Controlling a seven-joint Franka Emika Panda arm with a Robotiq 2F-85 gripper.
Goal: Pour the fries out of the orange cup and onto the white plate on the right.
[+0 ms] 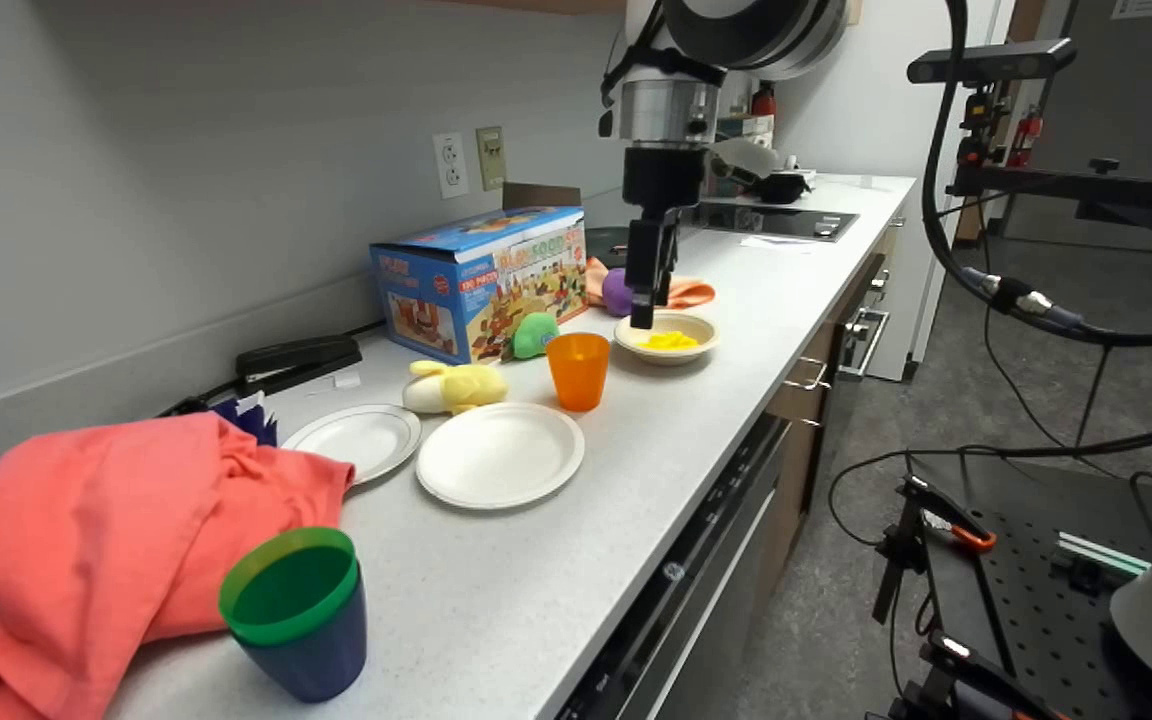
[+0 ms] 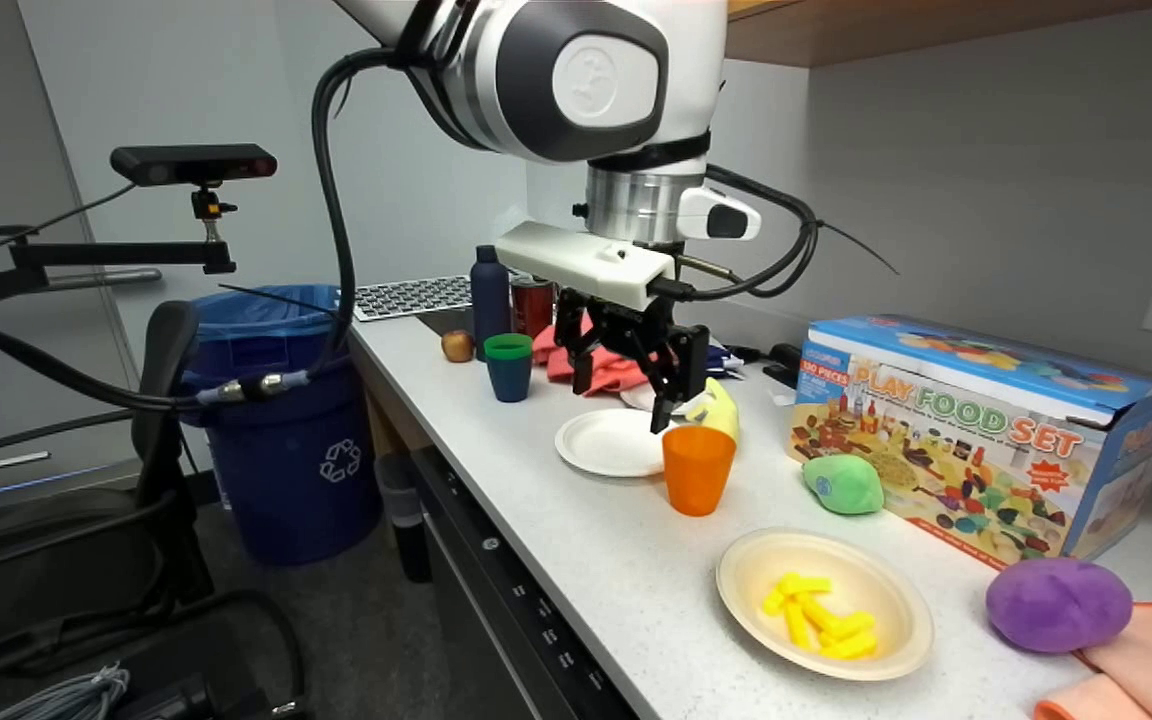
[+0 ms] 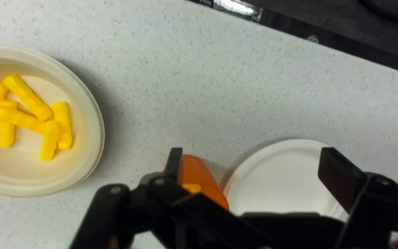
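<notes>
The orange cup (image 1: 578,375) stands upright on the counter, beside the larger white plate (image 1: 501,455). Both also show in an exterior view, the cup (image 2: 698,475) in front of the plate (image 2: 604,443). In the wrist view the cup (image 3: 204,176) is partly hidden by a finger, and a yellow fry (image 3: 192,188) shows inside it. A smaller white plate (image 1: 361,440) lies beside the larger one. My gripper (image 2: 623,405) is open and empty above the counter. In the wrist view the gripper (image 3: 252,162) has one finger over the cup and the other over the plate.
A beige bowl (image 2: 901,650) holds several yellow fries (image 2: 816,615). A yellow plush (image 1: 456,387), a green plush (image 2: 843,484), a purple plush (image 2: 1058,605) and a food-set box (image 2: 946,440) stand nearby. A green-and-blue cup (image 1: 296,615) and a coral cloth (image 1: 126,530) are farther along.
</notes>
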